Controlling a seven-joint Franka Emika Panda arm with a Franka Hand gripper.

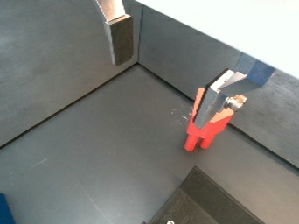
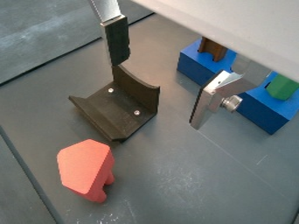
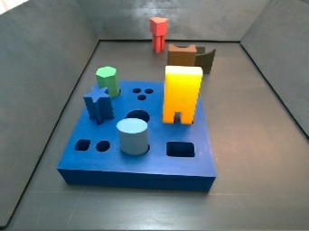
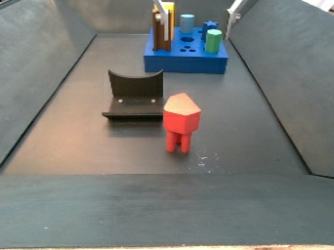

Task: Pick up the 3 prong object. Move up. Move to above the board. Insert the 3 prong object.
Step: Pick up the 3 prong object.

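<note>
Dark grey walled floor (image 4: 78, 107), gripper (image 2: 163, 74) open above, fixture (image 4: 136, 95)

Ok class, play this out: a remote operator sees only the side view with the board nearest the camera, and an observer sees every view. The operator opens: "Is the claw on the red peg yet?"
Observer: No. The claw is open, with nothing between its fingers, and the peg stands outside the gap.
Operator: What lies between the peg and the board?
Observer: The fixture. In a side view it stands between the board and the peg, touching neither.
Operator: Where is the claw relative to it?
Observer: In a wrist view the fixture lies beside the claw's gap, with the peg off to one side.
</note>
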